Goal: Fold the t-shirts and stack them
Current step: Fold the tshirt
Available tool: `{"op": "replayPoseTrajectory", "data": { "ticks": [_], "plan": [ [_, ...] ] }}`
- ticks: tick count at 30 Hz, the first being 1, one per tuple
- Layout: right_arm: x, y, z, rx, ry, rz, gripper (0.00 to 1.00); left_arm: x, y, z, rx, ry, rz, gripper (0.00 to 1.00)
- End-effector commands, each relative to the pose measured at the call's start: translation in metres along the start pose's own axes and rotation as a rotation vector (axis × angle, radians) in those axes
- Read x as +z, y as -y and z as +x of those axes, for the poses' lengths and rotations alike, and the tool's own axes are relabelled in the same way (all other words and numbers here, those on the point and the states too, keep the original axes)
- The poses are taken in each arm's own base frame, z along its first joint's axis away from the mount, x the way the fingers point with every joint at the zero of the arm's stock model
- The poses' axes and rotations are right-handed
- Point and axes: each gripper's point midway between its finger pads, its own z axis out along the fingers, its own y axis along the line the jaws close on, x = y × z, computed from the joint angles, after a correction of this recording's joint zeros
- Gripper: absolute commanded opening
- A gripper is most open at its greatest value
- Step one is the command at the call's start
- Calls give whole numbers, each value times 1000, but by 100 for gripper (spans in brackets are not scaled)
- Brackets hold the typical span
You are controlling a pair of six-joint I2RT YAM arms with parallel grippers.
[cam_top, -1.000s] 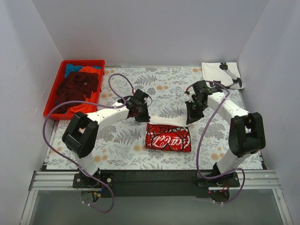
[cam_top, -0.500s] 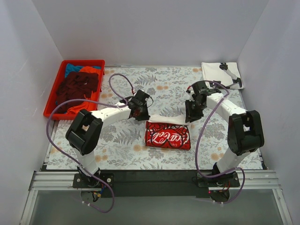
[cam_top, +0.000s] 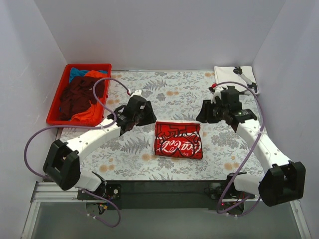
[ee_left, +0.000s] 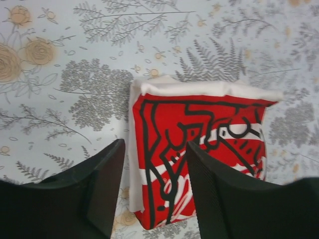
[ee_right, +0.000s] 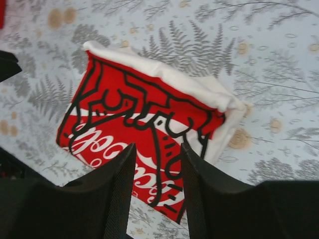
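Note:
A folded white t-shirt with a large red Coca-Cola print lies flat on the floral tablecloth between the arms. My left gripper hovers just off its upper left corner, open and empty. My right gripper hovers off its upper right corner, also open and empty. In the left wrist view the shirt shows between and beyond the gripper. The right wrist view has the shirt lying below the gripper. A folded white t-shirt with black print lies at the back right corner.
A red plastic crate at the back left holds maroon, orange and blue t-shirts in a heap. White walls close in the table on three sides. Purple cables loop from both arms.
Both grippers opened and let go of the shirt's lifted white edge, which now lies flat on the fold. The left arm and the right arm both rose.

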Motion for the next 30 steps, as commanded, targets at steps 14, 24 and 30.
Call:
{"op": "replayPoseTrajectory", "data": {
  "ticks": [14, 24, 30],
  "plan": [
    [59, -39, 13, 166, 130, -537, 47, 61, 42, 5, 3, 35, 271, 14],
    [106, 35, 23, 340, 118, -461, 47, 135, -10, 19, -100, -41, 123, 4],
    [90, 27, 4, 350, 142, -516, 47, 123, -2, 0, -69, -5, 130, 10]
  ]
}}
